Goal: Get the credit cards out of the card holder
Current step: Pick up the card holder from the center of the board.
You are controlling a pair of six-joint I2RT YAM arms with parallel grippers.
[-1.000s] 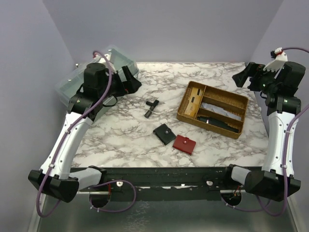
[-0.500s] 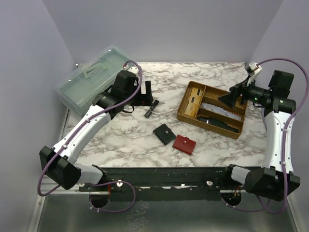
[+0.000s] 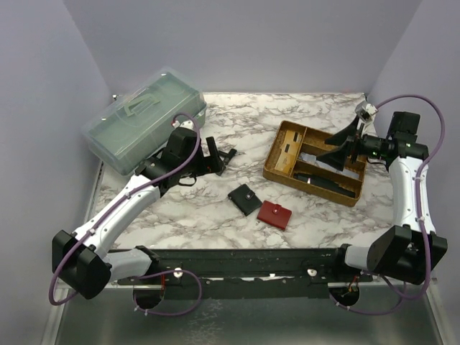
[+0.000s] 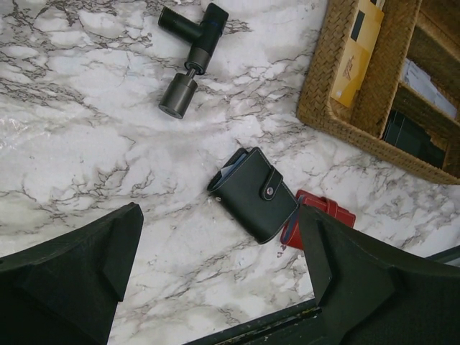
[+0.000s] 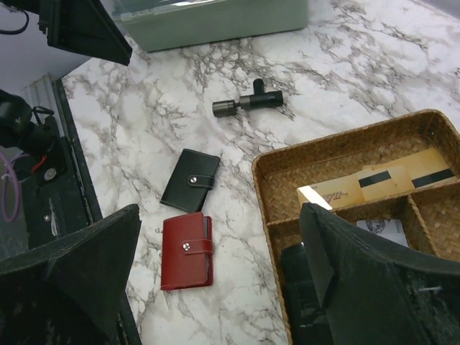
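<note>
Two closed card holders lie near the table's front middle: a black one (image 3: 245,199) and a red one (image 3: 274,214), both snapped shut. The credit cards are almost hidden inside; only a light blue sliver (image 4: 226,172) shows at the black holder's (image 4: 253,192) edge and a grey edge (image 5: 208,230) in the red holder (image 5: 186,250). My left gripper (image 3: 215,157) is open and empty, above the table behind and left of the black holder. My right gripper (image 3: 338,147) is open and empty, above the wicker tray.
A wicker tray (image 3: 302,185) with compartments holding cards and dark items stands at the right. A clear plastic box (image 3: 144,118) sits at the back left. A black T-shaped tool (image 4: 190,57) lies just beyond my left gripper. The red holder (image 4: 320,212) touches the black one.
My left arm has swung down from the plastic box toward the table's middle. My right arm has lowered and reached left over the tray. Both stayed open; the holders have not moved.
</note>
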